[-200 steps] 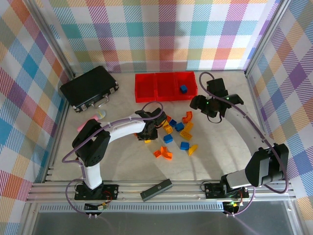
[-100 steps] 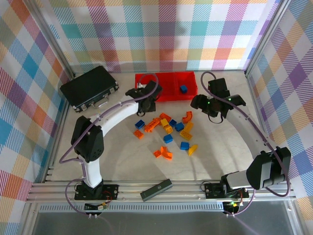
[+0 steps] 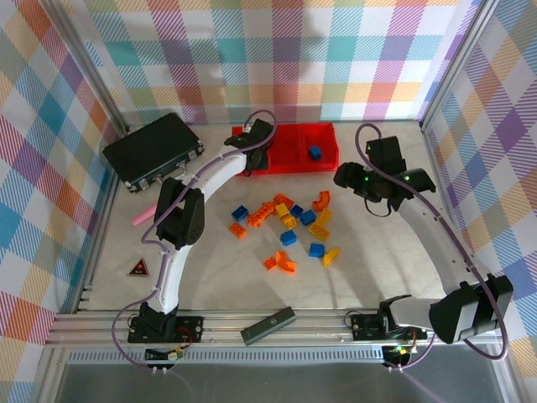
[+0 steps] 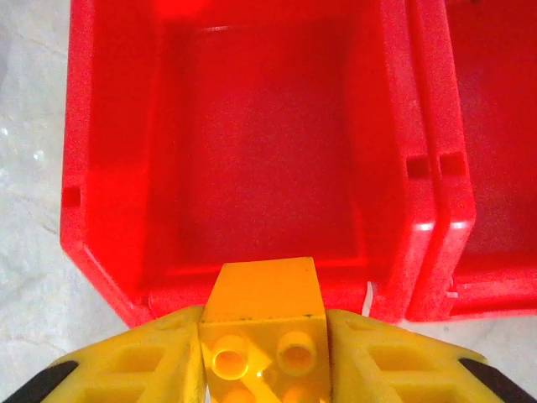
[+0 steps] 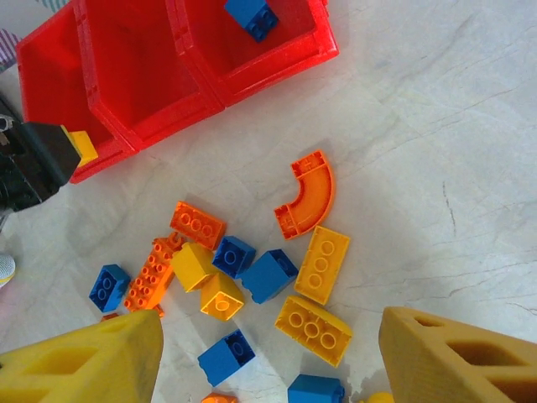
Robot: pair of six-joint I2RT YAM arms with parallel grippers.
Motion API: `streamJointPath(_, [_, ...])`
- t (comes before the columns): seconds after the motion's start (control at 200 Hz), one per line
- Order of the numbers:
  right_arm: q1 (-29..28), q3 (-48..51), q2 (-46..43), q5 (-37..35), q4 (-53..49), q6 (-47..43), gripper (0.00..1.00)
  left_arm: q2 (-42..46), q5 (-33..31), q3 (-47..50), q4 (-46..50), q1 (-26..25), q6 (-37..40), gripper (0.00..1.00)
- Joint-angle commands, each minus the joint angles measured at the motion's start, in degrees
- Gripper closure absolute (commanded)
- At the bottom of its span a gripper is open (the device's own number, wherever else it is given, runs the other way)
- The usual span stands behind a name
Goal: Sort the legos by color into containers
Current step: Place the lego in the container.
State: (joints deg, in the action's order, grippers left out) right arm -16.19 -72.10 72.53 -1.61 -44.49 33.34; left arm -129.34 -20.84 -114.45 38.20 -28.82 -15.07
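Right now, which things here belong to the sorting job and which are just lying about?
Job: loose legos, red containers, blue brick in a bin, yellow brick in left gripper.
Lying about: black case, pink stick, dark triangle, black bar.

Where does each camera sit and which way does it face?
Top: above and behind the bases, looking down at the table; left arm, right arm show.
Left wrist: looks down into the end bin; left claw pinches a yellow brick.
Right wrist: looks down on loose bricks; right claw hangs open above.
Shared: top and right wrist show the binned blue brick.
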Motion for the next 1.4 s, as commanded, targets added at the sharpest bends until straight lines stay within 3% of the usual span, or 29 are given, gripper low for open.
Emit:
streamJointPath(0.0, [0.28,-0.81,-1.40,-1.38,-1.78,-1.27,0.31,-1.62,0.02,-4.56,-0.44,1.24,2.35,0.62])
streamJointPath(0.595, [0.28,0.20,-2.66,-1.91,-1.96,-1.01,0.31,-9.92,1.94,-15.42,2.04,3.90,1.07,0.60])
streamJointPath(0.83, [0.28,0.12,-2.69,-1.91,-1.98,-1.08,0.30,-9.74,3.08,-15.63,1.83,4.32,0.32,0.50])
streamJointPath(1.075, [0.27,0.11,-2.92,-1.75,-1.76,-1.02,0.31,-4.69,3.90,-15.98,3.01,4.30,0.83,0.48])
streamJointPath(1.395, [0.19,0.82,-2.75,0.53,-1.31,-0.07,0.30,9.34,8.71,-8.78,3.06,4.22,0.42,0.48])
